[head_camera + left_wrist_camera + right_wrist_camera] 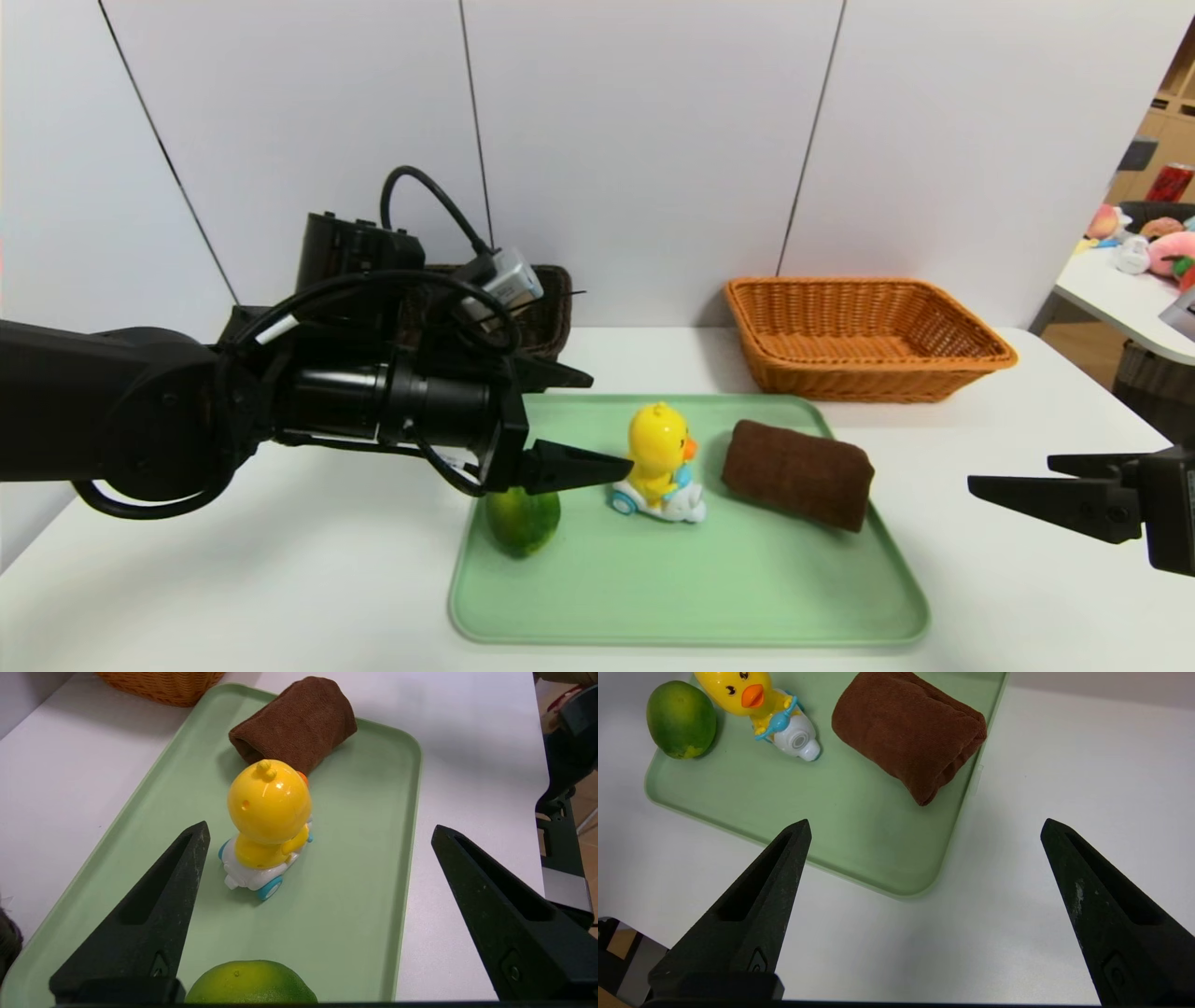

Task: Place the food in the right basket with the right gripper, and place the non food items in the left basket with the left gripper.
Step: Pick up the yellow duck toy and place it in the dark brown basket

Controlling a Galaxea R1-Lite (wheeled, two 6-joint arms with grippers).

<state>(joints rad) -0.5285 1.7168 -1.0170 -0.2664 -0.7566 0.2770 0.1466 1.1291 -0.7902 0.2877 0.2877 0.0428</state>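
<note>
- Head view: finding left gripper (612, 426) hovering over the left part of the green tray (747, 597), jaws wide open, holding nothing, pointing toward the toy duck (658, 457).
- Seeing duck sitting upright near the middle of the tray, yellow body riding on a white base with blue wheels.
- Spotting green fruit (521, 523) resting on the tray's left side, partly hiding behind the left gripper.
- Noting brown towel (798, 474) lying folded on the tray's right side, just beside duck, not touching the fruit.
- Seeing right gripper (1008, 472) hanging over the table (187, 597) to the right of the tray, jaws standing wide apart, gripping nothing.
- Looking past the tray: finding dark basket (555, 317) standing behind at left, partly hiding behind the left arm, and orange wicker basket (868, 364) standing behind at right, its visible inside holding nothing.
</note>
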